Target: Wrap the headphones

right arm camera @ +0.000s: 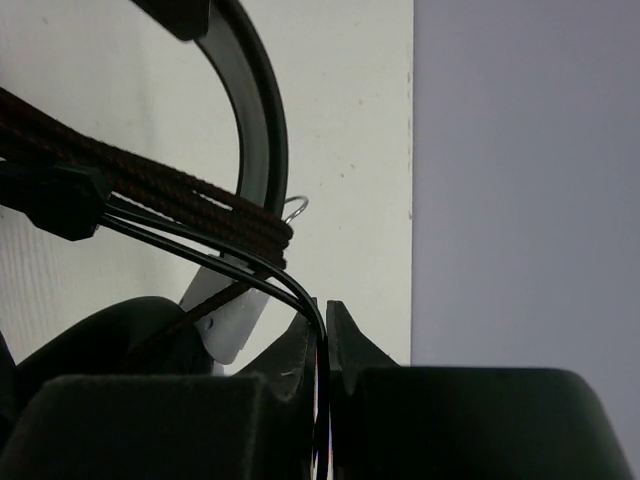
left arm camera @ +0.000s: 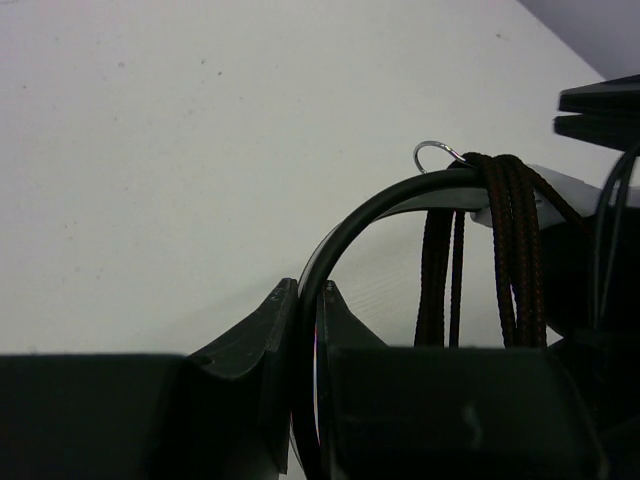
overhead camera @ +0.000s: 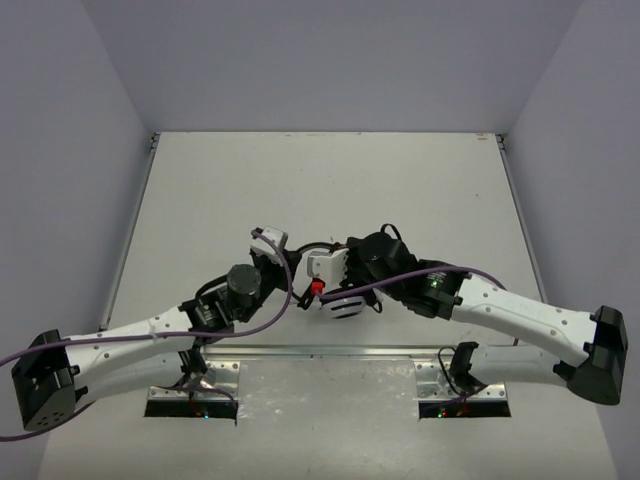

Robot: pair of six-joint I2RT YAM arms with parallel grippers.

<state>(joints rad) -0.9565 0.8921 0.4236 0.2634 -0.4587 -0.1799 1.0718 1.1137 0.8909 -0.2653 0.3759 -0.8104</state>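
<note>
Left jaws clamped the headband [left arm camera: 370, 203], right jaws pinched the cable [right arm camera: 180, 195]; a slip there could have let it unwind.

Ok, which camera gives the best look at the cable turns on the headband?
Left wrist: the cable hangs in several turns over the headband, close up and clear. Right wrist shows the same turns at a slant, cropped at the frame edge. Top external shows the headphones only small, the turns impossible to make out.
</note>
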